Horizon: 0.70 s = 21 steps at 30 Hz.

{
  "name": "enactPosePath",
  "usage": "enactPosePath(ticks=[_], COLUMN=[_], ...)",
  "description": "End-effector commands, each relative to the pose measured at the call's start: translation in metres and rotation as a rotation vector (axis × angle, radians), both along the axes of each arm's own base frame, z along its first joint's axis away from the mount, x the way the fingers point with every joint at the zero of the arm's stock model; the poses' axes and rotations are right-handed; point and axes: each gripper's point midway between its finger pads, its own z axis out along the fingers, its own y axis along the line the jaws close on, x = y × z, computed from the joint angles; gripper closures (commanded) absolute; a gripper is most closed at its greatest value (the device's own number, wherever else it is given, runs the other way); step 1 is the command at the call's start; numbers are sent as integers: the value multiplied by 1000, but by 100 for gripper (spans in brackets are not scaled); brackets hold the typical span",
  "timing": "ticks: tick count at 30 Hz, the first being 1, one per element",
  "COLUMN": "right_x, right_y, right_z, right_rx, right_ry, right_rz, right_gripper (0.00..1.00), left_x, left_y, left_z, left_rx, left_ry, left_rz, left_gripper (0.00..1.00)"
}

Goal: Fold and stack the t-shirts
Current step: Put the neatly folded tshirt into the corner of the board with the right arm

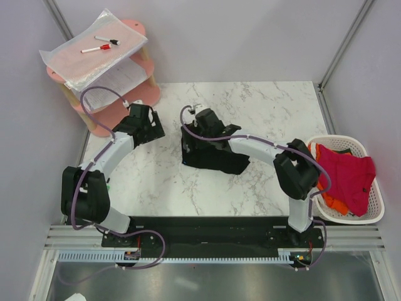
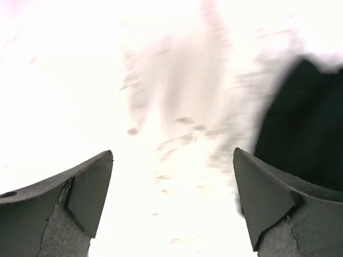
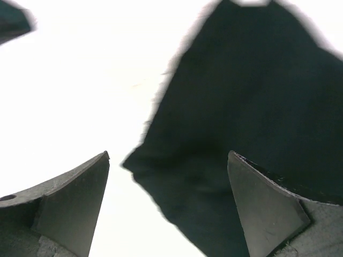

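The black t-shirt [image 1: 215, 157] lies flat on the marble table [image 1: 250, 113] near the middle. My right gripper [image 1: 202, 122] hangs over its far left end, open and empty; in the right wrist view the black t-shirt [image 3: 252, 107] fills the space below the spread fingers [image 3: 69, 203]. My left gripper [image 1: 150, 122] is open and empty over bare table left of the shirt; the left wrist view shows the shirt's edge [image 2: 308, 128] at the right. A red t-shirt [image 1: 348, 175] and an orange one [image 1: 335, 204] lie in the white basket [image 1: 369, 216].
The white slatted basket stands at the table's right edge. A pink three-tier stand [image 1: 135, 94] with papers and markers [image 1: 100, 45] stands at the far left corner. Grey walls close in the sides.
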Motion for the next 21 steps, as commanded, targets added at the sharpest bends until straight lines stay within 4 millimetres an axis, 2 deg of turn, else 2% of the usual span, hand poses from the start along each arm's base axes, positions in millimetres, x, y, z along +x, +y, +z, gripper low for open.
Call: enactPosePath(ticks=[1,2,3,4,5,9,16,19,21], right_x=[-23,-28,-38,-40,-44,-49,-41,-34,-28], right_y=[67,75,84,91,94,97,77,56,36], right_z=[10,-2,-8,-10,-25,-56,-88,-98,-104], right_rx=[75,65,68,75,63,24,-66,-114,-152], right_ry=[-7,16,46,57,86,130,164,184,200], right_rz=[162,181,210,222,227,222,157,96,51], right_gripper=[2,2,2,2,2,2,2,2,2], left_x=[-23,-25,-27,-27,-28,-29,-31,-31,-31], left_y=[43,46,49,51,51,51,50,50,51], left_z=[-48,-54,-59,-62,-67,-76,-81,-81,-82], left_rx=[17,26,30,34,36,38,37,38,41], left_ry=[141,157,167,172,182,200,213,212,213], left_rz=[154,161,168,170,168,161,152,149,149], left_gripper=[0,0,0,0,0,0,0,0,0])
